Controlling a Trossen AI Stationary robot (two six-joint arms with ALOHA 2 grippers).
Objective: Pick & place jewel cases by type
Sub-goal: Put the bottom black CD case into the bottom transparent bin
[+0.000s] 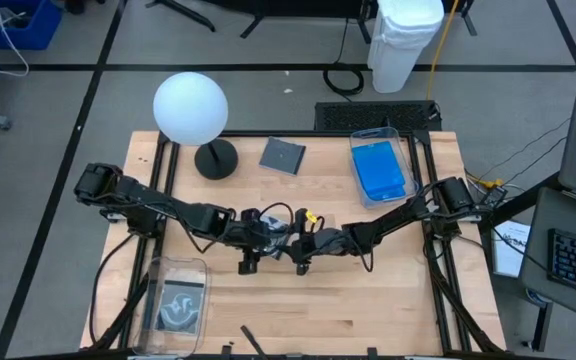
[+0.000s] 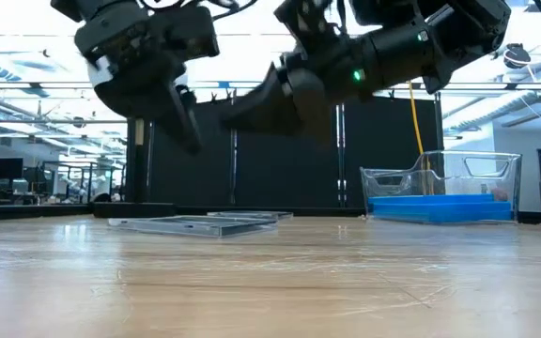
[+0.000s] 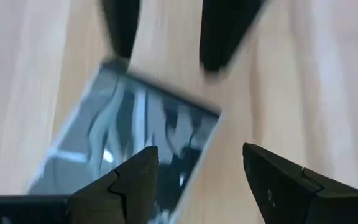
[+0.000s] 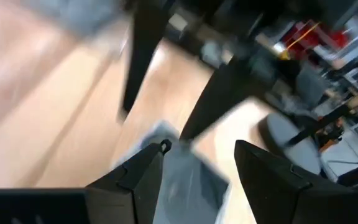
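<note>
Left gripper hangs released and empty at mid-table; two dark jewel cases are still out on the wood.

From my seat, the right gripper hangs just beside the left one, its fingers also spread with nothing between them; one dark case lies flat toward the table's far side from both claws, between the lamp base and the clear bin holding the blue cases; it is squarish, so no real long axis, but its edges sit turned a little against the table's; neither arm looks clearly nearer; I judge the left suits better, since the near-left bin holding the dark ones is on its side.
</note>
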